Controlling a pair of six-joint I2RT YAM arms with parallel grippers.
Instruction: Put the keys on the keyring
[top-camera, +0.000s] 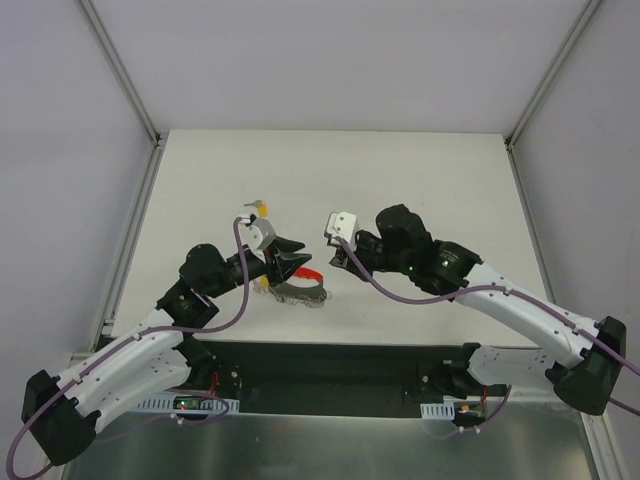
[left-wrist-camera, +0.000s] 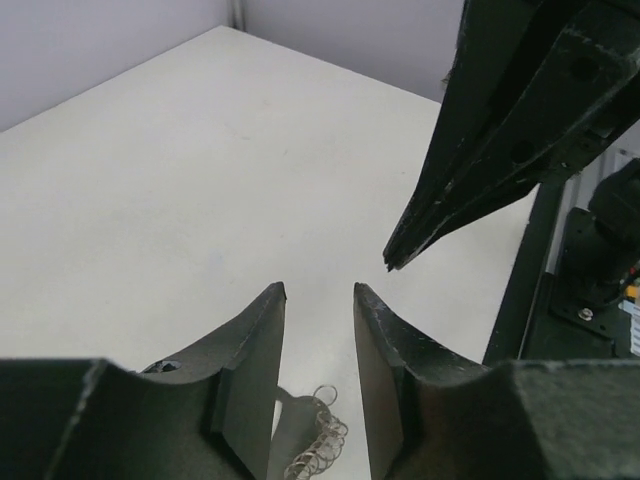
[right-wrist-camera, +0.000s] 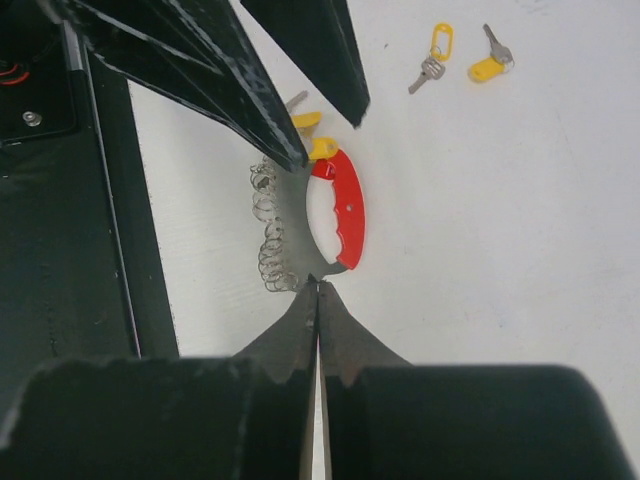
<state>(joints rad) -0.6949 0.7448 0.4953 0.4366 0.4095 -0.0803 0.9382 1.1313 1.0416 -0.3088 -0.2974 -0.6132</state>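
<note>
Top external view, listed item by item.

Table (top-camera: 420, 170): white, carrying all that follows.

Keyring (top-camera: 311, 272): lies flat near the table's near edge, between my two grippers. Its red loop (right-wrist-camera: 340, 205) is curved like a handle. The grey-white ribbed strap (right-wrist-camera: 268, 245) runs beside the loop on the side toward my bases.

Keys (right-wrist-camera: 489, 63): two lie loose and close together on bare table, beyond the keyring and well apart from it. Two more yellow heads (right-wrist-camera: 322, 148) sit at one end of the red loop, touching or just beside it. I cannot tell whether they are threaded on.

Left gripper (left-wrist-camera: 318, 296): my fingers stand apart with bare table showing through the gap, clamping nothing. They hang over the end of the keyring that has the yellow heads, with a bit of the strap visible below them.

Right gripper (right-wrist-camera: 316, 288): my fingers are pressed together along their whole length. The tips hang high above the table, toward the other end of the red loop, where the strap meets it. Nothing is nipped between them.
</note>
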